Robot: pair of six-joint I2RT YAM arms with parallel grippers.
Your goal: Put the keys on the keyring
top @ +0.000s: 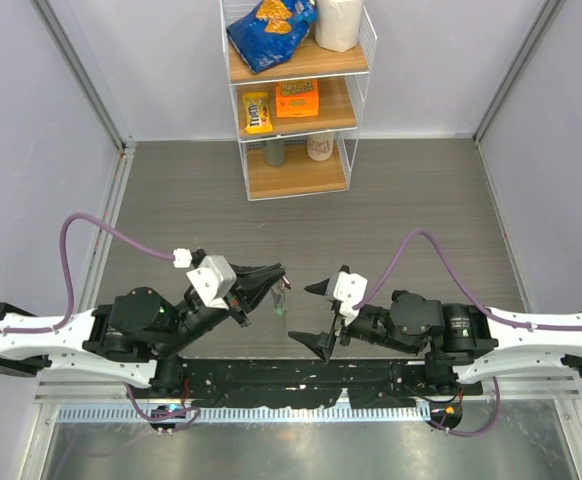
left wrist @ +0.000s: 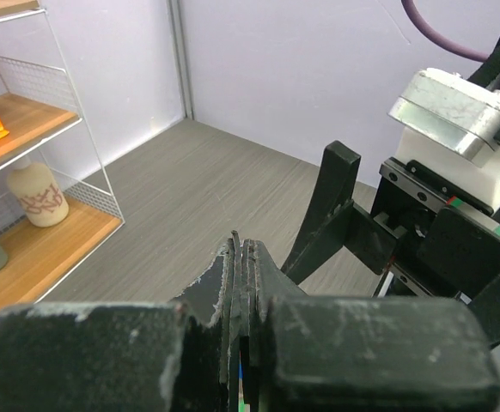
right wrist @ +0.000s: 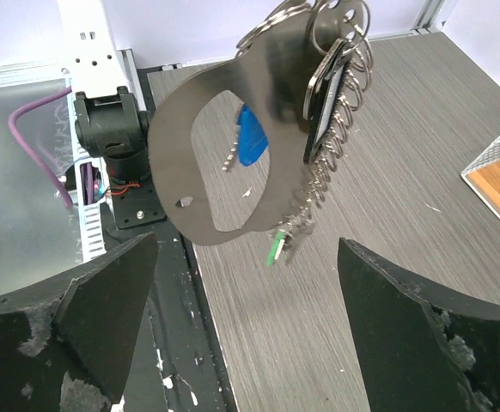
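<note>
My left gripper (top: 274, 276) is shut on the keyring and holds it in the air above the table. In the left wrist view the shut fingertips (left wrist: 259, 257) pinch its thin metal edge (left wrist: 234, 245). The right wrist view shows the keyring (right wrist: 177, 129) as a grey oval loop with silver rings, a chain (right wrist: 323, 176), a blue tag (right wrist: 250, 137) and a green tag (right wrist: 273, 251). A black key head (right wrist: 323, 112) hangs edge-on among the rings; a second key cannot be made out. My right gripper (top: 316, 316) is open and empty, its jaws wide apart just short of the loop (right wrist: 248, 245).
A white wire shelf rack (top: 299, 95) with snack packs and a bottle stands at the back of the grey wood-grain table (top: 421, 190). A black base plate (top: 301, 380) runs along the near edge. Grey walls close in both sides.
</note>
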